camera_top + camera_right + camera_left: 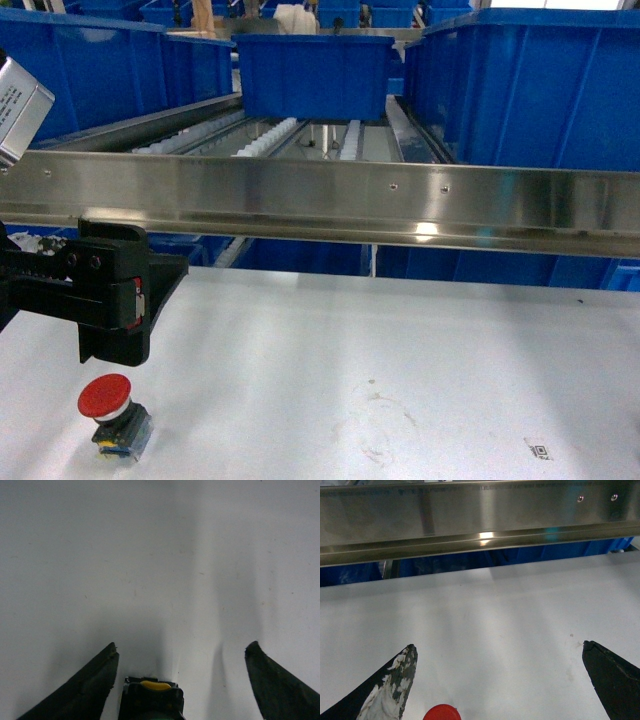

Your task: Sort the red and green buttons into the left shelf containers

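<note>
Left claw (pixel 500 680) spread wide, holding nothing, hovering over the white surface (pixel 400 350) just behind the red button (pixel 105 397). Red button stands upright on the surface at front left; its cap shows between the fingers at the bottom edge of the left wrist view. Right claw (pixel 182 680) also spread, over bare surface, with a dark, yellow-marked part between the fingers, unclear what. Blue bins (pixel 80 75) sit on the shelf behind the steel rail (pixel 400 200).

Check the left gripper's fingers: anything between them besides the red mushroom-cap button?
Only bare white table; the red mushroom-cap button peeks in near one finger, left wrist view.
</note>
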